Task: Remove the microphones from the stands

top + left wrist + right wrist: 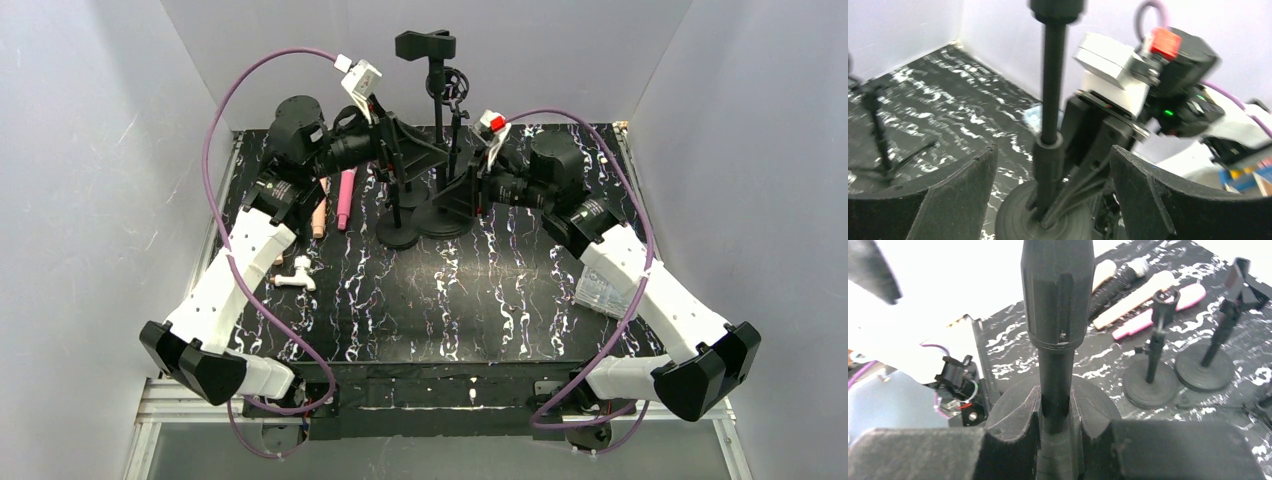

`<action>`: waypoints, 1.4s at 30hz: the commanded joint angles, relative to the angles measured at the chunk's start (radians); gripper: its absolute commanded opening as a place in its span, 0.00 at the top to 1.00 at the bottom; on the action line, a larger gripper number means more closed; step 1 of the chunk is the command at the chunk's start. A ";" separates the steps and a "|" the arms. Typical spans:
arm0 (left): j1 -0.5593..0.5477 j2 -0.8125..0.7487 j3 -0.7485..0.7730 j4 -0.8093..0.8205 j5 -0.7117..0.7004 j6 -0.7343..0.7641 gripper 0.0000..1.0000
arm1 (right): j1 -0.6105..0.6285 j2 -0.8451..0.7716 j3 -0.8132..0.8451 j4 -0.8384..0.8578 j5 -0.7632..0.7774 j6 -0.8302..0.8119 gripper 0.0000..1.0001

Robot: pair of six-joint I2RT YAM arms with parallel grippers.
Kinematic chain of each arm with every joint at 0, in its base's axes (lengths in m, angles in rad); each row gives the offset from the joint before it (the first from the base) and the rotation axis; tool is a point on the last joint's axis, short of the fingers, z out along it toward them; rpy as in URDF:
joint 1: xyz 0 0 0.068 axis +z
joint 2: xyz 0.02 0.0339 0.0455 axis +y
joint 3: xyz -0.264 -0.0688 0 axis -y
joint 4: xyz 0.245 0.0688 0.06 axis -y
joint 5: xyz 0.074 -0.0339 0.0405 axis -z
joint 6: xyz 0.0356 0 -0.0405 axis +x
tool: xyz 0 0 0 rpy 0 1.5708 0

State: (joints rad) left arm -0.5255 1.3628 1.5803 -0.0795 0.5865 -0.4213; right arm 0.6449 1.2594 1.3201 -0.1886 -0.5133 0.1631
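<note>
Nearly ready, but the microphone is not off yet

The right pincer is clenched tight on the pole of the tall stand, about midway up. The left pincer is released. Its two fingers sit one on each side of the same pole and do not touch it. So the stand looks held steady, and I think the pulling part is left to do.

The microphone seems to be the dark lump at the very top of the stand, at the back of the table. It is small and black, so I cannot tell if it is a microphone or just an empty clip. Both wrist views cut off the top of the stand. A pink microphone and a pale microphone lie on the table to the left.
</note>
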 commanded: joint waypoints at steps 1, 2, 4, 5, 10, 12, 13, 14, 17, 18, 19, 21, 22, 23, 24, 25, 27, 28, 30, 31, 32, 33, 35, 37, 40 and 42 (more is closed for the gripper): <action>0.030 -0.030 0.016 0.131 0.369 -0.062 0.21 | -0.037 -0.048 0.009 0.260 -0.275 0.108 0.99; 0.036 -0.027 0.019 0.135 0.387 -0.068 0.22 | -0.041 -0.048 0.001 0.293 -0.304 0.134 0.99; 0.041 -0.013 0.029 0.141 0.423 -0.082 0.25 | -0.046 -0.041 -0.002 0.328 -0.349 0.169 0.99; 0.041 -0.004 0.038 0.144 0.448 -0.090 0.26 | -0.047 -0.038 -0.002 0.333 -0.360 0.177 0.99; 0.042 0.021 0.060 0.145 0.476 -0.108 0.37 | -0.047 -0.023 0.005 0.334 -0.390 0.188 0.99; 0.041 0.025 0.065 0.147 0.473 -0.113 0.46 | -0.047 -0.019 0.009 0.319 -0.373 0.180 0.99; 0.042 0.026 0.066 0.147 0.468 -0.115 0.51 | -0.047 -0.015 0.014 0.295 -0.358 0.167 0.99; 0.041 0.027 0.067 0.147 0.461 -0.118 0.54 | -0.047 -0.010 0.024 0.259 -0.335 0.146 0.99; 0.041 0.032 0.067 0.147 0.419 -0.131 0.77 | -0.047 0.004 0.048 0.174 -0.260 0.090 0.99; 0.041 0.033 0.066 0.143 0.396 -0.137 0.88 | -0.047 0.007 0.054 0.144 -0.227 0.077 0.99; 0.041 0.034 0.063 0.136 0.360 -0.140 0.97 | -0.046 0.009 0.060 0.122 -0.190 0.066 0.99; 0.038 0.032 0.048 0.125 0.292 -0.148 1.00 | -0.043 0.015 0.076 0.078 -0.115 0.041 0.99; 0.036 0.030 0.040 0.118 0.254 -0.148 1.00 | -0.039 0.018 0.080 0.053 -0.067 0.031 0.99; 0.028 0.026 0.027 0.113 0.211 -0.143 1.00 | -0.032 0.019 0.083 0.037 -0.025 0.020 0.99; 0.017 0.019 0.015 0.106 0.158 -0.132 1.00 | -0.025 0.020 0.083 0.025 0.026 0.011 0.99; 0.003 0.010 0.004 0.091 0.095 -0.112 1.00 | -0.011 0.020 0.084 0.014 0.078 0.004 0.99; -0.042 -0.007 -0.009 0.051 -0.035 -0.050 1.00 | 0.007 0.021 0.085 0.001 0.196 -0.006 0.99; -0.074 -0.013 -0.009 0.023 -0.119 -0.014 1.00 | 0.018 0.023 0.083 -0.004 0.258 -0.008 0.99; -0.134 -0.015 -0.008 -0.009 -0.271 0.039 1.00 | 0.041 0.024 0.076 -0.002 0.385 -0.009 0.99; -0.159 -0.013 -0.009 -0.015 -0.345 0.049 1.00 | 0.053 0.023 0.069 0.004 0.437 -0.011 0.99; -0.176 -0.009 -0.012 -0.019 -0.397 0.051 1.00 | 0.067 0.020 0.061 0.014 0.486 -0.012 0.99; -0.192 -0.005 -0.012 -0.023 -0.437 0.050 1.00 | 0.076 0.014 0.052 0.024 0.534 -0.017 0.99; -0.213 0.005 -0.010 -0.027 -0.479 0.054 0.85 | 0.083 0.008 0.036 0.043 0.569 -0.030 0.99; -0.218 0.011 -0.002 -0.037 -0.464 0.068 0.56 | 0.084 0.011 0.033 0.040 0.560 -0.046 0.99; -0.218 0.002 0.036 -0.080 -0.443 0.132 0.28 | 0.078 -0.002 0.011 0.037 0.524 -0.062 0.99; -0.187 -0.034 0.072 -0.126 -0.332 0.223 0.17 | 0.054 -0.036 -0.038 0.056 0.408 -0.059 0.99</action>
State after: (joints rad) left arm -0.7242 1.4105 1.5768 -0.1551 0.1108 -0.3004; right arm 0.7155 1.2751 1.3071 -0.2661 -0.0284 0.1223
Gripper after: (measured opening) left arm 0.778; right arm 0.265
